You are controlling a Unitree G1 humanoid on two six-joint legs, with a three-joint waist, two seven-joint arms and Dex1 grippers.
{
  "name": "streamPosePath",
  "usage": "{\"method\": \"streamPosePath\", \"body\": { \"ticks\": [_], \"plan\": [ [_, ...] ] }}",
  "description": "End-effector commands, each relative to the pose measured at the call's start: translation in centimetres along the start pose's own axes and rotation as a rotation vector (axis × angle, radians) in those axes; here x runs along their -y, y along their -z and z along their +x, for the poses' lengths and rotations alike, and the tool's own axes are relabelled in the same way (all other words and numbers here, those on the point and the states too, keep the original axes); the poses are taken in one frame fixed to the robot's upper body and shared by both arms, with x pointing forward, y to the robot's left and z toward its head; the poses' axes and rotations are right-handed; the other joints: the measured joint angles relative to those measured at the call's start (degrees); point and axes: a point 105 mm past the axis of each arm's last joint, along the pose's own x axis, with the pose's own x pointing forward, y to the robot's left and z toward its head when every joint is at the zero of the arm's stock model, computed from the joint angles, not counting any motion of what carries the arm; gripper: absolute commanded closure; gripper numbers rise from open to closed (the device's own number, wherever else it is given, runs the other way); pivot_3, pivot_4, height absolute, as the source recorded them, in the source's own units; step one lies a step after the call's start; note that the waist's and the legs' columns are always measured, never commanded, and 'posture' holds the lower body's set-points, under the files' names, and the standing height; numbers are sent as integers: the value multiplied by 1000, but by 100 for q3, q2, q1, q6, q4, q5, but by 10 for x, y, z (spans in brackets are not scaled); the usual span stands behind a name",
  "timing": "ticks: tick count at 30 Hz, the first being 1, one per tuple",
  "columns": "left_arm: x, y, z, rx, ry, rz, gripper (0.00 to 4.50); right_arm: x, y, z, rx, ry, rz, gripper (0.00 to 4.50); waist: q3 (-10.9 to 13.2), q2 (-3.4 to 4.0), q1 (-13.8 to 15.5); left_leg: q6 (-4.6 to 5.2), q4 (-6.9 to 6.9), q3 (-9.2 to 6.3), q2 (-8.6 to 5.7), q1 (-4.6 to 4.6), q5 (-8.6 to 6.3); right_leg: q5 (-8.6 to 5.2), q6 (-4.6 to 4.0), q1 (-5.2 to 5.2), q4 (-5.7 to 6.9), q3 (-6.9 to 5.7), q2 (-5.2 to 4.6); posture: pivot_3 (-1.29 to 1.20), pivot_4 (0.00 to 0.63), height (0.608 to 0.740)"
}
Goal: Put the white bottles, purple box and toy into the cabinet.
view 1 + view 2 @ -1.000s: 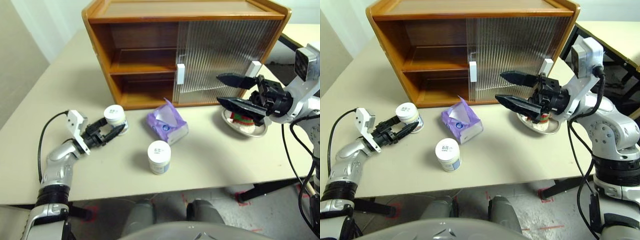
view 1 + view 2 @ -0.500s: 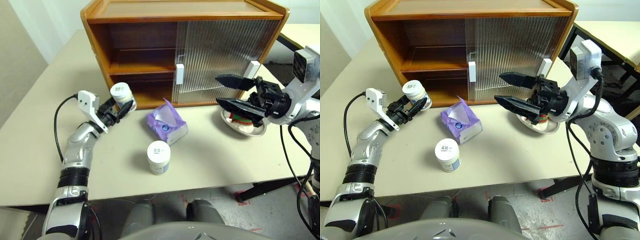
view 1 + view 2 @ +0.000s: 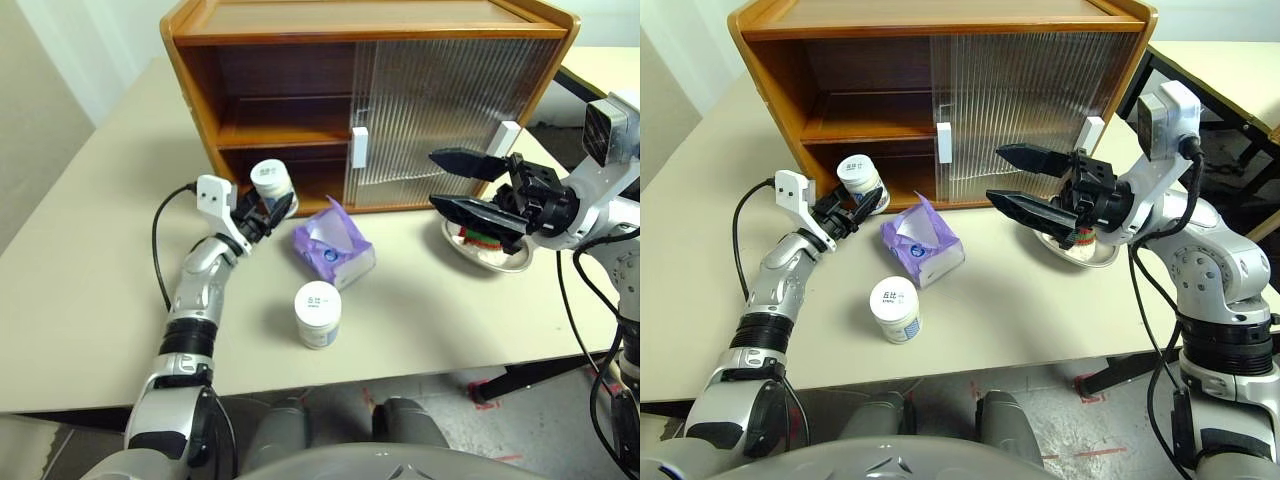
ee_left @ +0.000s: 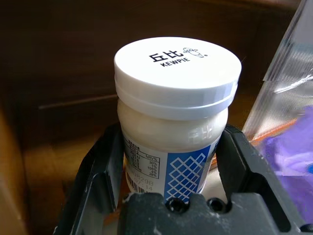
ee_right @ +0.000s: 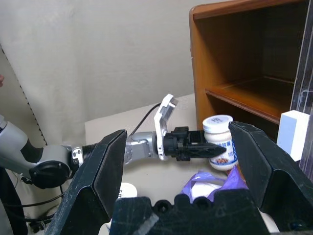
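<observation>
White bottle (image 3: 269, 186) has left the bench in your left tool (image 3: 268, 207), now at the cabinet (image 3: 290, 110) mouth; right tool (image 3: 470, 188) hangs wide, empty

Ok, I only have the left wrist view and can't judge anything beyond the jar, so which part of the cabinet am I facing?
Observer: The white bottle in the left gripper is at the cabinet's open left half, in front of the lower compartment, below the shelf.
Operator: Anything close beside it?
Observer: The purple box lies on the table just to the bottle's right, near the sliding door's edge.
Operator: And the other arm?
Observer: The right gripper hangs open over the steel dish holding the toy, well clear of you.
</observation>
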Motion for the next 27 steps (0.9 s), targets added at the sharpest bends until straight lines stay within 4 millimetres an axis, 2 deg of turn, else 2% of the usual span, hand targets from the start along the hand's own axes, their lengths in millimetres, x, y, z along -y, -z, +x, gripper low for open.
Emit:
{"method": "streamPosePath", "body": {
  "ticks": [1, 14, 22, 27],
  "plan": [
    [3, -12, 13, 29, -45, 53, 1454, -3, -1, 1, 5, -6, -14, 0, 1, -2, 8, 0, 0, 0, 0, -1, 0, 1, 2, 0, 0, 0, 0, -19, 0, 740],
    [13, -20, 39, 20, -148, 56, 1454, -4, 0, 2, 10, -5, -12, 0, 1, -3, 7, 4, 5, 0, -9, -14, 2, 26, 23, 2, -21, 6, 0, -25, 0, 740],
    [13, -17, 51, -3, -188, 44, 1454, -3, -1, 2, 12, -3, -15, 0, 1, -3, 4, 5, 8, 0, -9, -17, 3, 27, 24, -1, -21, 10, 9, -28, 0, 740],
    [14, -14, 60, -26, -199, 46, 1454, -4, -1, 3, 13, -3, -18, 0, 1, -3, 7, 10, 39, -7, -8, -69, 5, 39, 28, -36, -16, 11, 21, -36, 0, 740]
  ]
}}
